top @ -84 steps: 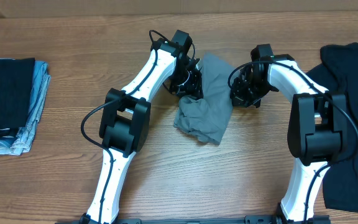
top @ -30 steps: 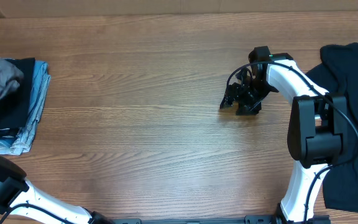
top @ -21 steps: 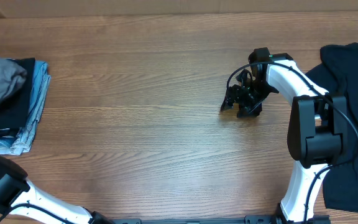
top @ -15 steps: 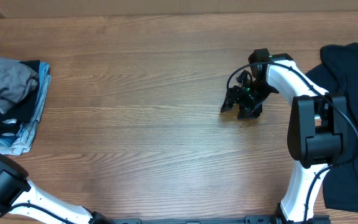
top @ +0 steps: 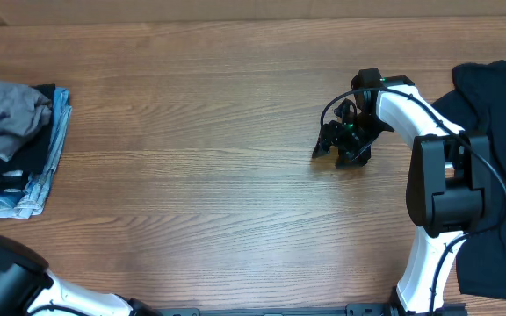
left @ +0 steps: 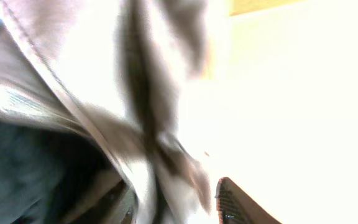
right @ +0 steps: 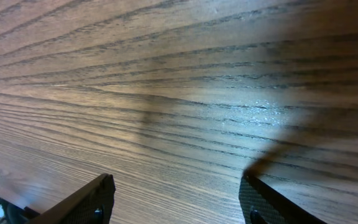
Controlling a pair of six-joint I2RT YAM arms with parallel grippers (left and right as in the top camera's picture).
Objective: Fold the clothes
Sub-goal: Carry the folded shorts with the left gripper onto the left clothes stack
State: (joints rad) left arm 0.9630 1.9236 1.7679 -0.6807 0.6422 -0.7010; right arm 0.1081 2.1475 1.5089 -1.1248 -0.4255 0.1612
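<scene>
A crumpled grey garment (top: 7,114) lies on top of the stack of folded clothes (top: 33,175) at the table's left edge. In the left wrist view the picture is blurred: the grey garment (left: 92,81) fills much of its left half, and my left gripper (left: 173,202) has its fingers apart with a loose fold hanging between them. That gripper itself is outside the overhead view. My right gripper (top: 336,149) rests open just above bare wood right of centre, nothing between its fingers (right: 86,202). A dark garment (top: 499,132) lies spread at the right edge.
The folded stack holds dark and light-blue denim pieces. A link of the left arm (top: 7,281) shows at the bottom left corner. The right arm (top: 437,184) stands over the edge of the dark garment. Wooden table (top: 200,175) runs between the two piles.
The grey garment has dropped and settled onto the left stack. My left gripper's jaws have parted from shut. The right arm has stayed where it was.
</scene>
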